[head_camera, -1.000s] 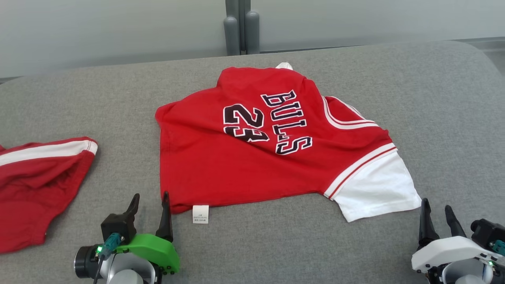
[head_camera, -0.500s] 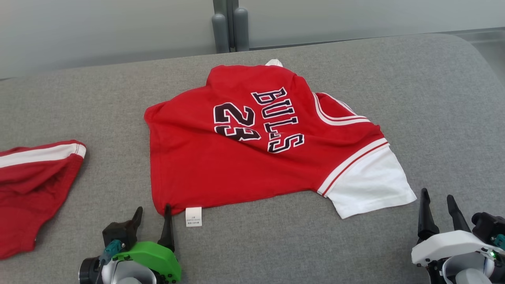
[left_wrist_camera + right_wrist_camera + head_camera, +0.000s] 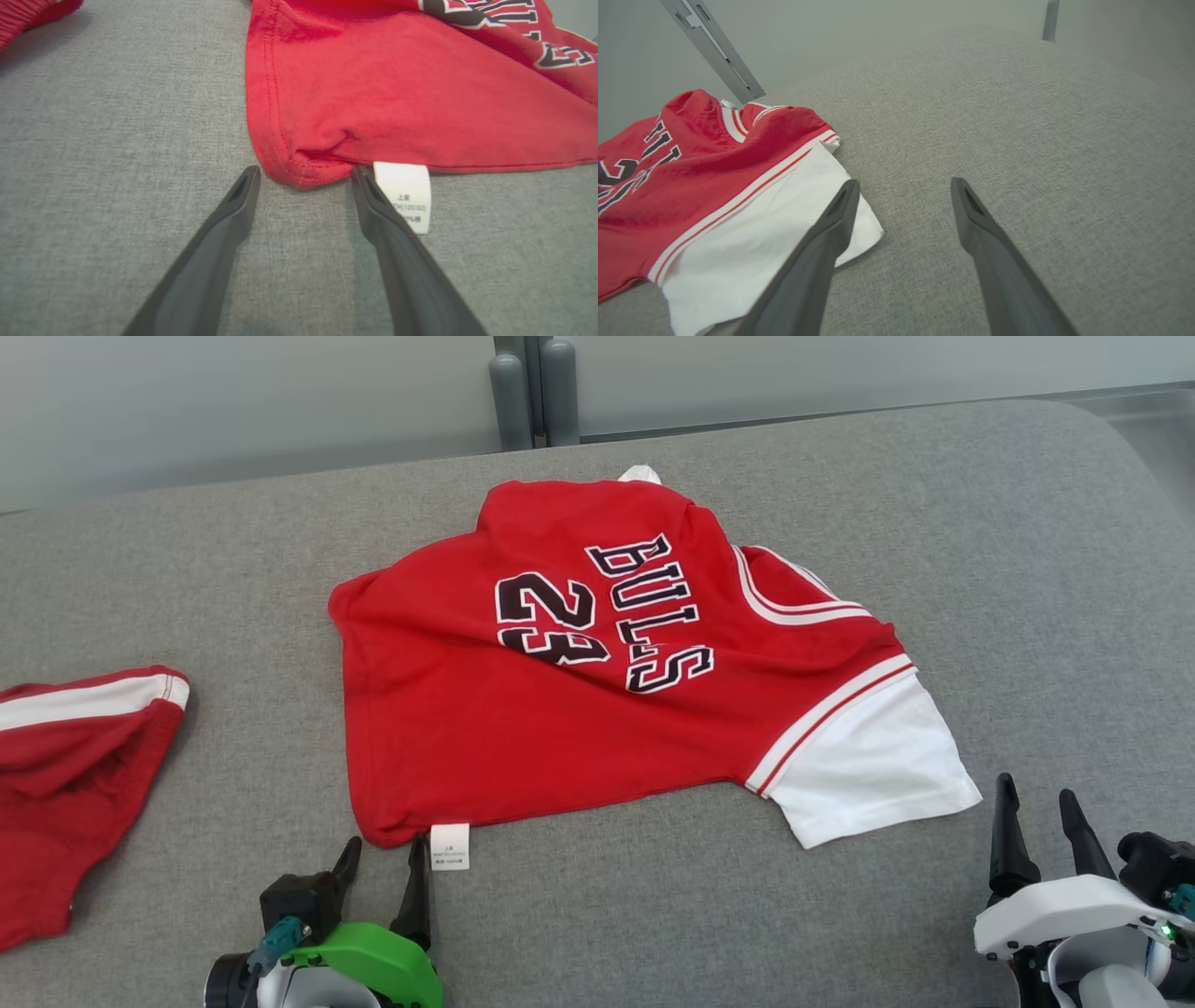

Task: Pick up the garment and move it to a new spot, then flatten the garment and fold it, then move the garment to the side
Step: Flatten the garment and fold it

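on the grey fabric tabletop (image 3: pixel 1027 569), roughly mid-surface, the red garment (image 3: pixel 523 728) is laid out rumpled and not yet flattened. both sets of fingers are spread wide with nothing held. the left gripper (image 3: pixel 386 845) is placed right at the near hem corner, and the right gripper (image 3: pixel 1035 788) just beside the white sleeve (image 3: pixel 868 765).

what could go wrong: if the left fingers are closed as placed, only the hem's edge or a single layer might get pinched. the garment would then be dragged lopsided or dropped. a second red garment (image 3: pixel 65 784) at the left could be snagged if the move is made that way.

writing-wise, "23" and "buls" (probably bulls, one letter lost in a crease) are printed in black with white outlines. on the label, "(120/60)" can be made out in the left wrist view.
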Motion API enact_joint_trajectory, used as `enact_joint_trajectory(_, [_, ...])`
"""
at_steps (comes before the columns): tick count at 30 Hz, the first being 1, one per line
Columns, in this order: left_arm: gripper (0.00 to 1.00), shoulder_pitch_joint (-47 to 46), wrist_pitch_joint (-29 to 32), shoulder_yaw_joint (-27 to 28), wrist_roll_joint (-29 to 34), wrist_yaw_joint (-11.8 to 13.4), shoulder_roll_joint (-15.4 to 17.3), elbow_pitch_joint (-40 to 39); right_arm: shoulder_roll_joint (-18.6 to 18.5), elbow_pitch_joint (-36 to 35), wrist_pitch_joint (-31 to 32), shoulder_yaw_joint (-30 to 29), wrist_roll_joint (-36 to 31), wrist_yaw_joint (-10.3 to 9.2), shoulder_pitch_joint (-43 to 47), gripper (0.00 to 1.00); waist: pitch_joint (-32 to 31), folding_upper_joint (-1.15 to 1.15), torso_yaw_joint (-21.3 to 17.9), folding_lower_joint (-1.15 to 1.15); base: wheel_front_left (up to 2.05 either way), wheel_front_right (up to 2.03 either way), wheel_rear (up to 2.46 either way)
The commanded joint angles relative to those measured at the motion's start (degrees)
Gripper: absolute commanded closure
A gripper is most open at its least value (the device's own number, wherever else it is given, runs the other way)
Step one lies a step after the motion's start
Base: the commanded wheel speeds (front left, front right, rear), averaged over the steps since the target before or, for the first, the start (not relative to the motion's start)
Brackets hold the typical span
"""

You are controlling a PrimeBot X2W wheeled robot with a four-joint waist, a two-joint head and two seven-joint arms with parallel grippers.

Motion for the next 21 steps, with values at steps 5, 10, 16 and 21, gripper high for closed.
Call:
enact_joint_trajectory(5, [0.0, 0.8, 0.0, 0.6, 0.0, 1.1, 0.2, 1.0, -0.2, 0.1, -0.2, 0.3, -0.3, -0.06, -0.7, 0.0, 0.2, 0.0, -0.2, 0.0, 0.0, 0.0, 0.0])
enact_joint_trajectory(10, [0.55, -1.4, 0.0, 1.1, -1.0, 1.0, 0.2, 1.8, -0.2, -0.1, -0.2, 0.4, -0.4, -0.06, -1.1, 0.0, 0.8, 0.0, -0.4, 0.0, 0.0, 0.0, 0.0])
enact_joint_trajectory(16, [1.0, -2.5, 0.0, 1.1, -2.1, -0.1, 0.2, 1.6, -0.2, 0.1, -0.2, 0.3, 0.0, -0.06, -1.6, 0.0, 1.3, 0.0, -0.9, 0.0, 0.0, 0.0, 0.0])
enact_joint_trajectory(21, [1.0, -2.3, 0.0, 1.5, 2.5, 0.1, 1.0, -0.1, -0.2, 0.4, -0.2, -0.2, 0.4, -0.06, -1.0, 0.0, 0.5, 0.0, -0.5, 0.0, 0.0, 0.0, 0.0])
